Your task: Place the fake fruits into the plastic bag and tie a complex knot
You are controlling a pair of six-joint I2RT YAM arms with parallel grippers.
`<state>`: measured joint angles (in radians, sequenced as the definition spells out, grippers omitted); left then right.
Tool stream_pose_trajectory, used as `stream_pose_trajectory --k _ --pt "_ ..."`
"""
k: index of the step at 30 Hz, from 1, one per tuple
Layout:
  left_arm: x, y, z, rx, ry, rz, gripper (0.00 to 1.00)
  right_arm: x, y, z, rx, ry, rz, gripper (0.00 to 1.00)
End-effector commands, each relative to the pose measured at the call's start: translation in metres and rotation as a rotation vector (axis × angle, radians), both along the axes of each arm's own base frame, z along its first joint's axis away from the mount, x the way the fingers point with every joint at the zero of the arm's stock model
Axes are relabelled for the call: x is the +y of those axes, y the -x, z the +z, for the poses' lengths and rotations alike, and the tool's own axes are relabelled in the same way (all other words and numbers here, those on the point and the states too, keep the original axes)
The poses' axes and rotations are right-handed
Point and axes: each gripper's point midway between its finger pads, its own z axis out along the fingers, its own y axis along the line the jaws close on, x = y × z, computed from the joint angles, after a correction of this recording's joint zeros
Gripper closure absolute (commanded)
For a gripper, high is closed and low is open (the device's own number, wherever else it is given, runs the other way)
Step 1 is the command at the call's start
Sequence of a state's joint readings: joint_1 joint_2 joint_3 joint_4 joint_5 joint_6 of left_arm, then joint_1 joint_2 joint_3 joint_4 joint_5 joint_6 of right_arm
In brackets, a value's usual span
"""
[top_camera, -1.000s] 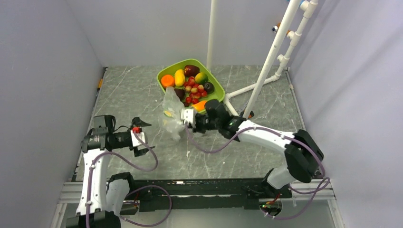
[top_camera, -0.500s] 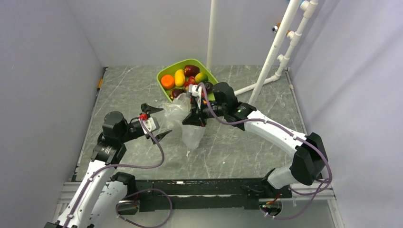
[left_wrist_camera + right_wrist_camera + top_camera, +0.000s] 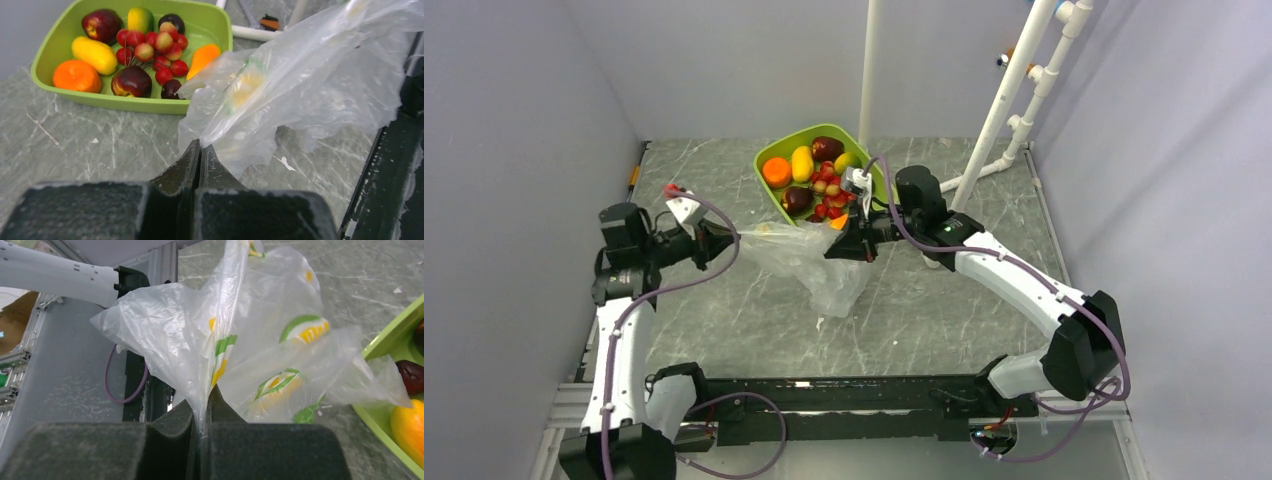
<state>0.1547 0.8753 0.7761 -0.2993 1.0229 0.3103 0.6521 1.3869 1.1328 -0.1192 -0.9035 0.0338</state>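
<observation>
My left jaws are pressed shut on a thin fold at the left edge of the plastic bag (image 3: 809,262), and my right jaws are clamped on a fold of its right edge. The film hangs stretched between them above the bench (image 3: 724,325), just on the near side of the lime green tray (image 3: 150,104). The fake fruits (image 3: 819,180) all lie in that tray at the far middle, and I see none inside the bag.

The worst risk, I think, is the film itself. It is thin and drawn taut, so spreading my arms further could tear it or pull it out of one pinch. I cannot tell whether each pinch holds one layer or both. If it is both, the mouth stays sealed and nothing will go in. With both jaws busy, letting go to fetch a fruit would let the bag sag and collapse. Its lower end also hangs close to the tray's near rim and might catch there.

The bag carries printed green and yellow-orange motifs, but no writing that I can read.
</observation>
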Motion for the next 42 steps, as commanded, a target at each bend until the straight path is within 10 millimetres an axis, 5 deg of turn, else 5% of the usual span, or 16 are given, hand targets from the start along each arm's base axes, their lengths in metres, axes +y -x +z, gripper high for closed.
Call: stream_pose_trajectory --k 1,2,3,6,7,10,17,26,30,32,35,37,42 --pt "0.034 0.008 0.012 -0.018 -0.025 0.003 1.00 -0.027 0.014 0.012 -0.027 -0.007 0.038 1.00" --pt "0.032 0.015 0.014 -0.010 -0.019 -0.034 1.00 -0.028 0.011 0.010 -0.039 0.002 0.026 1.00" --pt "0.028 0.024 0.016 0.001 -0.024 -0.072 1.00 -0.028 0.008 0.010 -0.054 0.009 0.016 0.89" --pt "0.013 0.042 0.025 0.087 0.073 -0.137 1.00 -0.026 -0.012 0.016 -0.101 0.010 -0.072 0.19" --pt "0.010 0.044 0.027 0.130 0.111 -0.136 1.00 -0.025 -0.018 0.021 -0.126 0.002 -0.102 0.03" --pt "0.003 0.048 0.028 0.231 0.177 -0.104 1.00 -0.017 -0.029 0.036 -0.260 -0.013 -0.183 0.00" --pt "0.006 0.038 0.021 0.325 0.217 0.113 1.00 0.004 0.004 0.068 -0.451 -0.055 -0.222 0.00" --pt "0.004 0.031 0.020 0.400 0.212 0.198 1.00 0.027 0.041 0.081 -0.491 -0.062 -0.175 0.00" --pt "0.002 0.031 0.028 0.392 0.226 0.189 1.00 0.032 0.010 0.034 -0.564 0.145 -0.273 0.00" --pt "0.001 0.033 0.032 0.392 0.225 0.173 1.00 0.022 -0.014 0.003 -0.611 0.295 -0.351 0.00" --pt "0.002 0.036 0.033 0.360 0.168 0.146 1.00 -0.003 -0.034 -0.020 -0.648 0.423 -0.433 0.03" --pt "0.005 0.036 0.033 0.327 0.121 0.129 1.00 -0.016 -0.035 -0.027 -0.644 0.455 -0.430 0.21" --pt "0.009 0.038 0.029 0.328 0.032 0.041 1.00 -0.056 -0.040 -0.059 -0.570 0.570 -0.374 1.00"
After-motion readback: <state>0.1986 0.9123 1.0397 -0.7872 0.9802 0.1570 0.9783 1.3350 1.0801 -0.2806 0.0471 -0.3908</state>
